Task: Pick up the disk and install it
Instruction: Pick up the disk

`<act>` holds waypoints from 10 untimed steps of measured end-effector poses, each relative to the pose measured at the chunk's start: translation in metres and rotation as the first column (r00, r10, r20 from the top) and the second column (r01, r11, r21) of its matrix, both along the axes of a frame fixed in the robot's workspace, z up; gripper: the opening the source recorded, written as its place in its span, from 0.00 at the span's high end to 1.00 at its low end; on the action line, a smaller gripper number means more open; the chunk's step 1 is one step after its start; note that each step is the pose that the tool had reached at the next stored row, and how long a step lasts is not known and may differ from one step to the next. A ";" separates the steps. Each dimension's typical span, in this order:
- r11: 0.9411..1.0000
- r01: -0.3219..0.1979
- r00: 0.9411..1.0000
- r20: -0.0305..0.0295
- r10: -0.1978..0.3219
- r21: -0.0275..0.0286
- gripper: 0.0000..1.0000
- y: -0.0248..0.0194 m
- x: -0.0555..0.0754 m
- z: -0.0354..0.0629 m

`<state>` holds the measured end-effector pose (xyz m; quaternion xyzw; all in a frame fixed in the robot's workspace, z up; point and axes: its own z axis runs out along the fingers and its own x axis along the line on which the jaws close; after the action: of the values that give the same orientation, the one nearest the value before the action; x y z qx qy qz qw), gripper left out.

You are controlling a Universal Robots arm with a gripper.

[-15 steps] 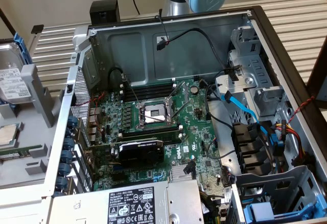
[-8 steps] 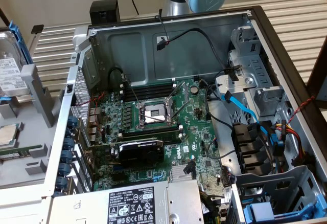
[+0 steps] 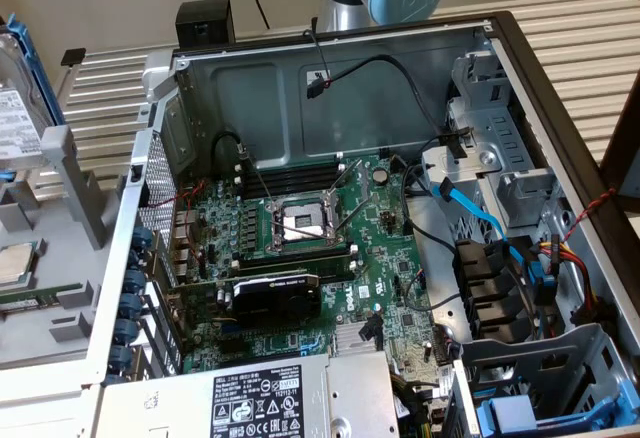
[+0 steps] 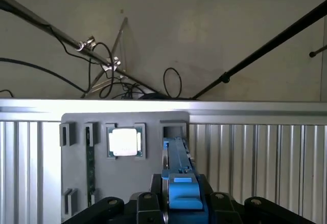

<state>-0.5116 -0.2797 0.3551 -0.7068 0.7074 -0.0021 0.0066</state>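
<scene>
- Clamping is seen at the gripper [image 4: 185, 206]: its black jaws are pressed onto the blue end of the disk [image 4: 176, 157], one on each flank, and no gap can be made out.
- The disk is stood on edge directly between the jaws. Its far end is taken into a slot of the grey holder [image 4: 76, 175], so it is judged not yet lifted clear.
- Its long axis is laid straight ahead of the gripper, pointing away from the wrist, so only the thin edge and blue rail are presented.
- A square chip [image 4: 123, 141] and a green memory stick [image 4: 90, 162] are seated in neighbouring slots, ahead of the gripper and off to one side, the chip just beside the disk.
- The open computer case [image 3: 260, 88] is set well apart from the gripper, on the exterior view's right of the holder.
</scene>
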 end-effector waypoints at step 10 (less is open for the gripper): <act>1.000 0.000 1.000 0.006 0.000 -0.001 0.63 0.0013 0.005 0.0395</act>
<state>-0.5065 -0.2785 0.3946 -0.7067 0.7074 -0.0044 0.0084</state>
